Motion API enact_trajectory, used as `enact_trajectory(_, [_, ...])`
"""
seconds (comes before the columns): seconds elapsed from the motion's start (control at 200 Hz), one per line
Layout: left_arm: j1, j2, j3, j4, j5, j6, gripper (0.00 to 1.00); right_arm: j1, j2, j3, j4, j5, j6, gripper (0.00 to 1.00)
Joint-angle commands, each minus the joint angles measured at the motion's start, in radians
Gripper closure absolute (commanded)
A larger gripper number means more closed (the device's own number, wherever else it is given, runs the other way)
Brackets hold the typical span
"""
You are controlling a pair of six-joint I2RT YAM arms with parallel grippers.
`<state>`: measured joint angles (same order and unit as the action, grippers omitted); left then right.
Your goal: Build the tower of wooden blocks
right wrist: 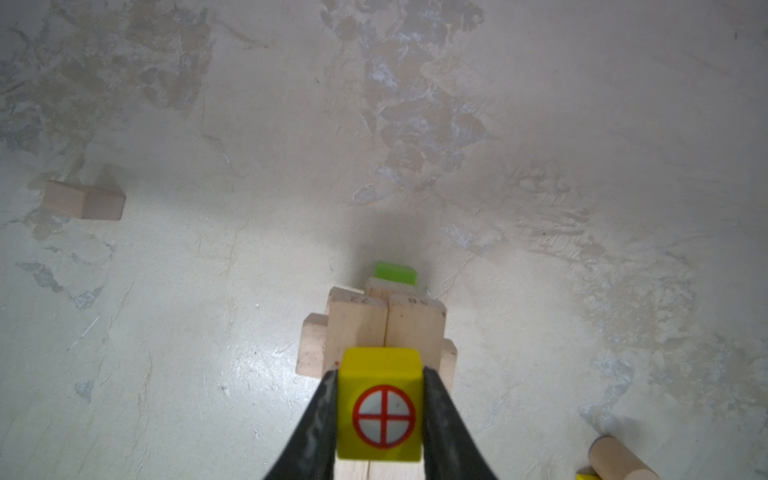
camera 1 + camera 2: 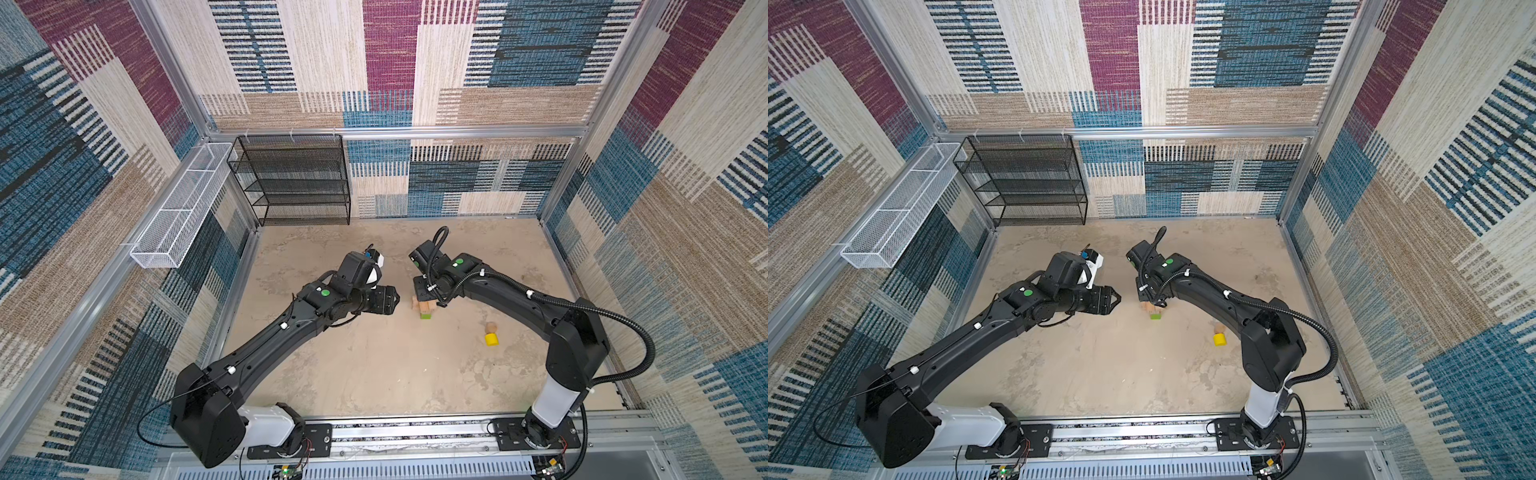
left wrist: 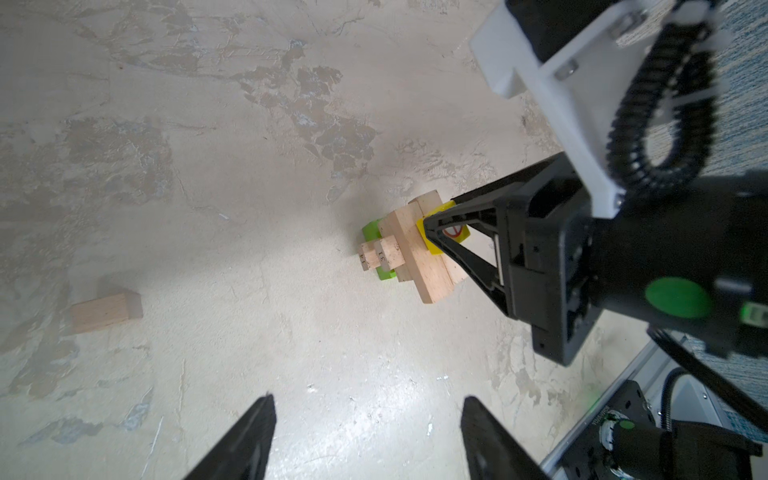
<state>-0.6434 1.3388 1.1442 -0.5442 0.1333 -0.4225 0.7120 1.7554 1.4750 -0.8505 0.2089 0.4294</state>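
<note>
The wood block tower (image 2: 424, 308) stands mid-way across the worktop (image 2: 374, 374), well clear of its edges. Right pincer (image 1: 380, 374) is clamped on the yellow cube (image 1: 380, 409) at one end of the top bricks. Left pincer (image 3: 369, 400), apart and empty, hovers beside the tower, with open worktop in front.

red-marked yellow cube (image 1: 380, 401) above crosswise tan tower (image 1: 357, 328).

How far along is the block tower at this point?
Done: wood block tower stands, tan bricks crossed over a green block. In hand: right gripper holds the yellow cube at its top, unreleased. Remaining: tan block, yellow cylinder, tan round piece lie loose; left gripper open, empty.
</note>
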Motion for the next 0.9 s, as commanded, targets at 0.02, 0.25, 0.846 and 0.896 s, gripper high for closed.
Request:
enact_trajectory(0.02, [0.001, -0.010, 0.000, -0.003, -0.015, 0.021, 0.25, 0.000, 0.009, 0.014, 0.005, 0.005, 0.009, 0.96])
enact_trajectory(0.25, [0.001, -0.012, 0.000, -0.005, -0.020, 0.024, 0.25, -0.002, 0.009, 0.016, 0.001, 0.006, 0.015, 0.89])
enact_trajectory(0.846, [0.001, -0.018, -0.006, -0.008, -0.021, 0.027, 0.25, -0.011, 0.000, -0.003, 0.016, 0.006, 0.039, 0.79])
enact_trajectory(0.896, [0.001, -0.018, -0.006, -0.008, -0.021, 0.025, 0.25, -0.011, 0.001, -0.003, 0.020, 0.003, 0.040, 0.79])
